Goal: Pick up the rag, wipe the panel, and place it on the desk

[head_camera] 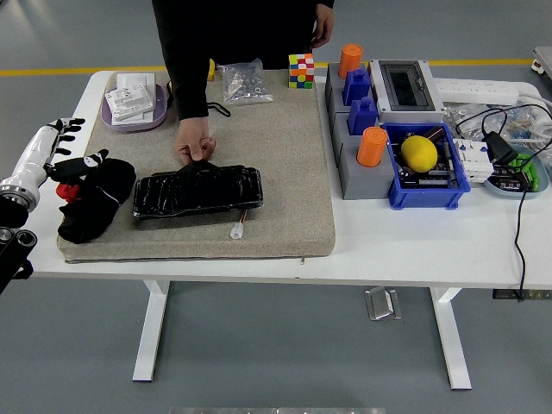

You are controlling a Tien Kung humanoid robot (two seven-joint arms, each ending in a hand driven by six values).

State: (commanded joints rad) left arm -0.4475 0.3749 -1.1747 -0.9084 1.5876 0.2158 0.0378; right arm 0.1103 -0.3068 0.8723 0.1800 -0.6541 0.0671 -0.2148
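My left hand (73, 168) comes in over the left end of the bench (414, 250), its black fingers (93, 159) open over the far end of the black rag (95, 203). I have no pinch of the cloth, though the black on black makes it hard to see. The rag lies bunched just below my hand on the left part of the grey mat (285, 172), close to its left edge.

Just to the right of my hand and the rag, the glossy black panel (197, 191) lies flat on the mat, its long side running away from me to the right. A small white plug (238, 230) on a short wire rests at its near right corner. A person (233, 30) stands at the far side, and one of the person's hands (195, 140) presses on the far edge of the panel.

Well to the right of my hand, off the mat, stand a grey block (358, 168) with orange cylinders (372, 147), and a blue bin (427, 177) holding a yellow ball (419, 153). A coloured cube (301, 71) sits at the mat's far edge.
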